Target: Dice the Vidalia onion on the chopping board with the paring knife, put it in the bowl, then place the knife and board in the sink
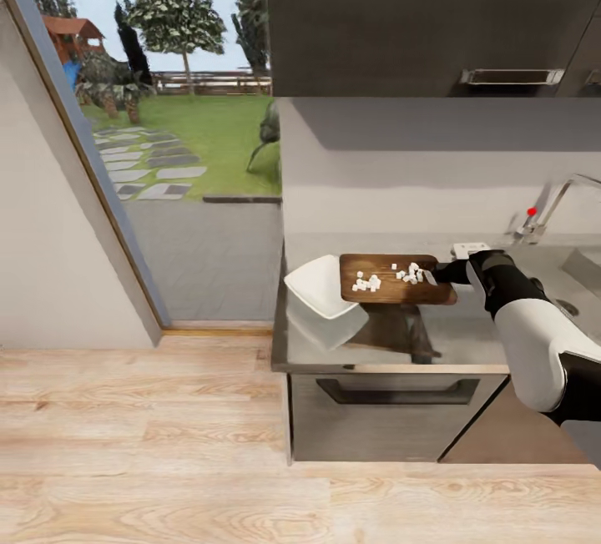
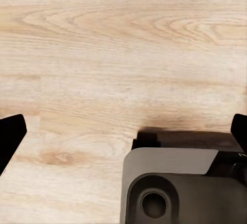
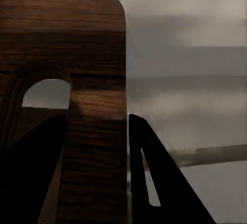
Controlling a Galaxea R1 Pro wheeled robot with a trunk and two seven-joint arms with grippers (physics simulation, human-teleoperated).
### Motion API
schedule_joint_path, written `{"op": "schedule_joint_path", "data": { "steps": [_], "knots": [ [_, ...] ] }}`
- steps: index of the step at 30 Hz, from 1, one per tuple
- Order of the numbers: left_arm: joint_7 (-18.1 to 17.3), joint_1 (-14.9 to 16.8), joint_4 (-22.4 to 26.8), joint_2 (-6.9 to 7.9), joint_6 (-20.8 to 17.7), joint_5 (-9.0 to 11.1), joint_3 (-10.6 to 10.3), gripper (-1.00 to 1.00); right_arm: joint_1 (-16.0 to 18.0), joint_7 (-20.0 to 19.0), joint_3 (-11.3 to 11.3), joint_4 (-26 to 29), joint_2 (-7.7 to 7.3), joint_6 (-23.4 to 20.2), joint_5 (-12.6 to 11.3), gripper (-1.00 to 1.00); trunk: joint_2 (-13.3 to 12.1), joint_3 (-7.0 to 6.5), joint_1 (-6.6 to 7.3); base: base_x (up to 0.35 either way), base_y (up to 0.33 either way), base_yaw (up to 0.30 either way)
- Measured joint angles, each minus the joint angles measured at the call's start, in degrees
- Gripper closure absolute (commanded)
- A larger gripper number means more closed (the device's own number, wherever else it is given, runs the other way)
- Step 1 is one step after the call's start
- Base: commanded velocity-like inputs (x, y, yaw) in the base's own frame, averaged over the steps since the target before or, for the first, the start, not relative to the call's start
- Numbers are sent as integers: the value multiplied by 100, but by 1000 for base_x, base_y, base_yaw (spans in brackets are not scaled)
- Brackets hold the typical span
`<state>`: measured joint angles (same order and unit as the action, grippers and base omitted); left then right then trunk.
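The brown chopping board (image 1: pixel 392 287) hangs level a little above the countertop (image 1: pixel 472 335), its shadow lying on the slab below. White onion dice (image 1: pixel 367 282) lie scattered on the board. Its left end reaches over the rim of the white bowl (image 1: pixel 317 287). My right gripper (image 1: pixel 442 274) is shut on the board's right end; in the right wrist view the dark fingers (image 3: pixel 141 152) clamp the wooden strip beside the handle slot (image 3: pixel 46 92) of the board (image 3: pixel 62 28). My left gripper (image 2: pixel 126 126) is open over the pale wood floor. The paring knife is out of view.
The sink (image 1: pixel 584 264) lies at the far right, with its chrome tap (image 1: pixel 555 202) and red knob (image 1: pixel 531 211). Dark upper cabinets (image 1: pixel 434 18) hang over the counter. A glass door (image 1: pixel 167 110) to the garden stands left. The countertop ends just left of the bowl.
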<state>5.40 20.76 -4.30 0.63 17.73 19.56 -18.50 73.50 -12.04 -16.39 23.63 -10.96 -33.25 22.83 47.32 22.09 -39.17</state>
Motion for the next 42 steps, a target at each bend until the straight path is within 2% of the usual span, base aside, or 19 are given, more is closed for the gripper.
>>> {"op": "schedule_joint_path", "data": {
  "steps": [6, 10, 15, 24, 28, 37, 39, 42],
  "knots": [
    [0, 0, 0, -2, 0, -1, 0, -100, 0, 8, -3, 0, -1, -9, 10, 100, 0, 0, 0, 0, 315, 0],
    [-1, 0, 1, -1, -1, -4, 0, -100, 0, 8, 232, 41, -15, -155, -10, 100, 0, 0, 0, 0, 217, 0],
    [-2, -1, 2, -6, -3, -3, 0, -100, 2, 10, 295, 119, -17, -279, -3, 100, 1, 0, 0, 0, 23, 0],
    [3, -2, 2, -7, -3, 0, 0, -100, 6, 7, 287, 286, -41, -299, -1, 100, -359, -162, 197, 0, 0, 0],
    [4, -2, 3, -7, -3, 0, 0, -100, 3, 5, 289, 404, -41, -464, -2, 100, -520, -234, 285, 0, 0, 0],
    [4, -2, 3, -7, -3, 0, 0, -100, 4, 12, 303, 556, -24, -549, -4, 100, -881, -396, 483, 0, 0, 0],
    [6, -1, 3, -7, -3, 0, 0, -100, 4, 12, 392, 555, -23, -550, -5, 100, -962, -431, 527, 0, 0, 0],
    [7, -1, 2, -6, -3, 0, 0, -100, 2, 13, 848, 554, -23, -556, -2, 100, -1082, -485, 593, 0, 0, 0]
  ]
}}
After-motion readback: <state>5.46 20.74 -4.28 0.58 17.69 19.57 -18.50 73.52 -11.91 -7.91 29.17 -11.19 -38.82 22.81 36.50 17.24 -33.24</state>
